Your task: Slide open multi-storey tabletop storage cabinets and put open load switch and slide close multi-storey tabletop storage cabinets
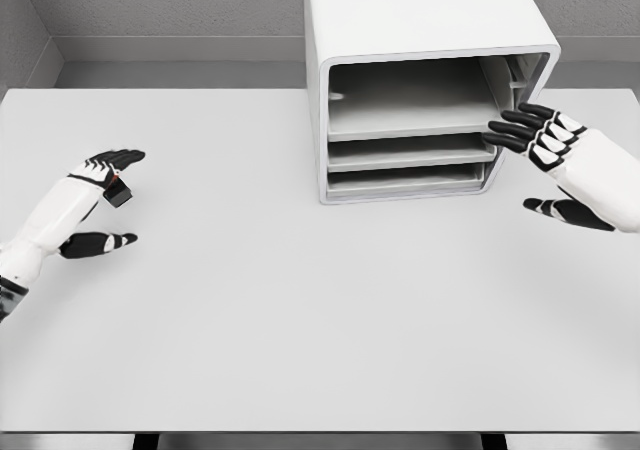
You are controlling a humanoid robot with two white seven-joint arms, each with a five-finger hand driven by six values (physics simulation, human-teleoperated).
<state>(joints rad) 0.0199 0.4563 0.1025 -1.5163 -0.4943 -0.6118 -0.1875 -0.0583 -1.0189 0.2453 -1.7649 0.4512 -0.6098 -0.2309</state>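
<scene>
The white storage cabinet (pixel 430 30) stands at the back of the table, right of the middle, with three storeys facing me. Its top storey (pixel 410 100) shows a deep, hollow interior, while the two lower drawers (pixel 405 166) sit nearly flush. My right hand (pixel 512 168) is at the cabinet's right front edge; its black fingers (pixel 520 130) are stretched out, just in front of the top storey's right side and holding nothing. At the far left my left hand (pixel 125 198) hovers over the table. The small black load switch (pixel 118 193), marked with red, is tucked under its fingers.
The white table (pixel 300 310) spreads wide between the two hands and in front of the cabinet. Its front edge runs along the bottom of the picture. A grey wall stands behind the cabinet.
</scene>
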